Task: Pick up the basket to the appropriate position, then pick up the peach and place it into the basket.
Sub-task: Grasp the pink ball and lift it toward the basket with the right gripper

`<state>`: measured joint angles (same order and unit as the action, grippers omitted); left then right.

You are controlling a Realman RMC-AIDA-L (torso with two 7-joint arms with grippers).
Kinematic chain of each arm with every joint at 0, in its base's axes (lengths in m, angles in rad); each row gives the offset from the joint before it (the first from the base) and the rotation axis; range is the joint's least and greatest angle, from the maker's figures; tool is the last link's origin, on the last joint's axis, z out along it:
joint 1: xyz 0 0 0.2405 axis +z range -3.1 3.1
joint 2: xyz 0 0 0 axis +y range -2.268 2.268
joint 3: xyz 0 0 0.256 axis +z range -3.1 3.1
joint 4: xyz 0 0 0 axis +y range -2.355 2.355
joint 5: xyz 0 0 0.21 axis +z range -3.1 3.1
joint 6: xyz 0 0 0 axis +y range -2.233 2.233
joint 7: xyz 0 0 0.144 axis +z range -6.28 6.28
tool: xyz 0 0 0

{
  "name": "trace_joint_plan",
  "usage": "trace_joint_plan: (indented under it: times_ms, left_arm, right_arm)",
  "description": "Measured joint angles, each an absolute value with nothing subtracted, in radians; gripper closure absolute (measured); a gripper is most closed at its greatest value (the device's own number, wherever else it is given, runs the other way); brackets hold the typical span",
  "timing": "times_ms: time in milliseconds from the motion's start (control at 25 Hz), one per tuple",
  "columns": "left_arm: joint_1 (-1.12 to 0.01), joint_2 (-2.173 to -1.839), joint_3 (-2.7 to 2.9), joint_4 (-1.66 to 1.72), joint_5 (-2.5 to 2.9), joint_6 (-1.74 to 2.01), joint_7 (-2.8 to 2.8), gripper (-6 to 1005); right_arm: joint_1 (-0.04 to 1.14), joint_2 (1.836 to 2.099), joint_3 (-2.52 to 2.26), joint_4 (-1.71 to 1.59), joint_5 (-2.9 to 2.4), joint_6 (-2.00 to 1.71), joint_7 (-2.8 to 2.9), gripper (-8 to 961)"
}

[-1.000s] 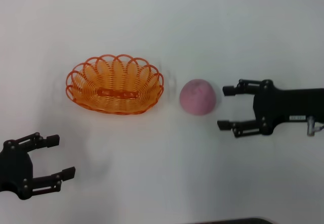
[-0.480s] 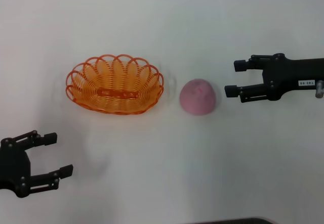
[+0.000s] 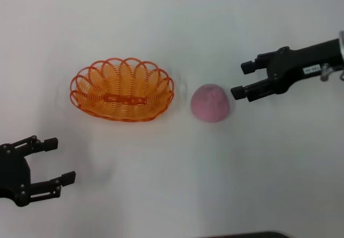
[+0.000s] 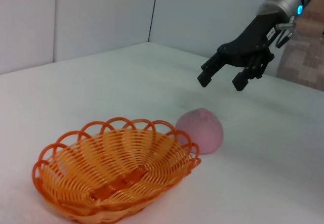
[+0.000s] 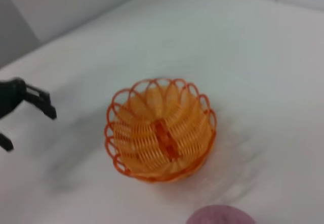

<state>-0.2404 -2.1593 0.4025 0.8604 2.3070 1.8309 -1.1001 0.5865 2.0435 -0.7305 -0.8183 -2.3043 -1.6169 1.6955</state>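
The orange wire basket (image 3: 122, 89) sits empty on the white table, left of centre; it also shows in the left wrist view (image 4: 114, 168) and the right wrist view (image 5: 161, 130). The pink peach (image 3: 210, 102) rests on the table just right of the basket, and shows in the left wrist view (image 4: 201, 130) and at the edge of the right wrist view (image 5: 221, 216). My right gripper (image 3: 241, 79) is open and empty, raised above the table just right of the peach; it also shows in the left wrist view (image 4: 221, 78). My left gripper (image 3: 58, 161) is open and empty at the near left.
The white table (image 3: 172, 184) stretches around both objects. A pale wall (image 4: 101, 16) stands behind the table in the left wrist view. A dark edge (image 3: 242, 235) shows at the near border.
My right gripper has risen and tilted, moving from beside the peach to above and right of it. My left gripper has stayed nearly still at the near left. Basket and peach have not moved.
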Motion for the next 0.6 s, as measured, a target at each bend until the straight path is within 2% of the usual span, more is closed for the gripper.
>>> trace_joint_plan:
  times_ms: [400,600]
  left_arm:
    - [-0.238,-2.158,0.397,0.861,2.307,1.83,-1.101,158]
    - [-0.24,-2.158,0.397,0.861,2.307,1.828,-1.1,158]
  right_arm:
    - [0.736,2.078,-0.841,-0.865,-2.492,-1.609,1.821,47]
    - [0.772,2.087,-0.904,-0.868,-2.532,-1.584,1.881,35]
